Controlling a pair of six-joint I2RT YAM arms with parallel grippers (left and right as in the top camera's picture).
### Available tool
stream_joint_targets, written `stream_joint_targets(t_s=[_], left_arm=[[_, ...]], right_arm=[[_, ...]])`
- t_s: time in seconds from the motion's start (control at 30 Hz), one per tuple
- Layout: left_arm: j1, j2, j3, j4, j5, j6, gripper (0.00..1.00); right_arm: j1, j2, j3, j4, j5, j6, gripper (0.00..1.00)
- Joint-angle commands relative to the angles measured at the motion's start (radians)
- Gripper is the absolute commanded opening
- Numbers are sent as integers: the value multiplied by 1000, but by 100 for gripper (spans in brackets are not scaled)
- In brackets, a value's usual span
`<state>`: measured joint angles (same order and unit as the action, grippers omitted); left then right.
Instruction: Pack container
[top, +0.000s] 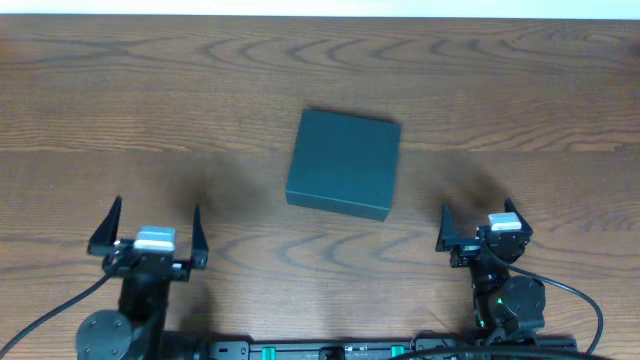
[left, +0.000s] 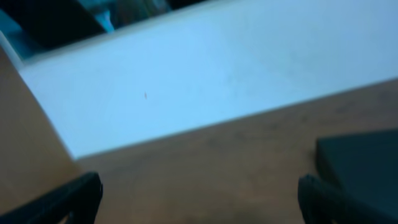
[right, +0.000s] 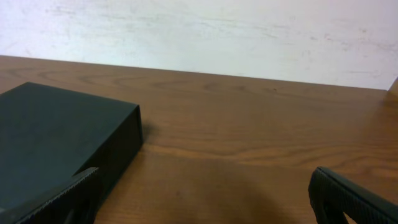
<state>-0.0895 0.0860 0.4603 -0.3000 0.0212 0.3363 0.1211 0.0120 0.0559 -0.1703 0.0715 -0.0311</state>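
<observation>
The container (top: 344, 163) is a dark teal-green box lying shut, lid down, on the wooden table near the middle. It also shows at the left of the right wrist view (right: 59, 140) and blurred at the right edge of the left wrist view (left: 364, 165). My left gripper (top: 148, 230) is open and empty at the front left, well apart from the box. My right gripper (top: 481, 225) is open and empty at the front right, a short way off the box's right front corner. Its fingers frame bare wood in the right wrist view (right: 205, 199).
The wooden table (top: 150, 90) spreads round the box. A white wall (right: 217, 31) stands beyond the table's far edge. Black cables (top: 580, 300) trail from both arm bases at the front edge.
</observation>
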Motion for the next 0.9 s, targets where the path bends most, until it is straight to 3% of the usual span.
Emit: stream_joint_targets(t_s=[0.0, 0.3, 0.7, 0.87], left_arm=[[6, -42, -102, 96, -15, 71, 98], [10, -84, -265, 182, -14, 24, 98], [83, -84, -407, 111, -14, -427, 99], [82, -84, -407, 116, 0, -448, 99]], right_arm=[[10, -6, -7, 2, 5, -8, 99], [10, -6, -7, 2, 5, -8, 99], [10, -6, -7, 2, 5, -8, 99], [10, -6, -7, 2, 5, -8, 99]])
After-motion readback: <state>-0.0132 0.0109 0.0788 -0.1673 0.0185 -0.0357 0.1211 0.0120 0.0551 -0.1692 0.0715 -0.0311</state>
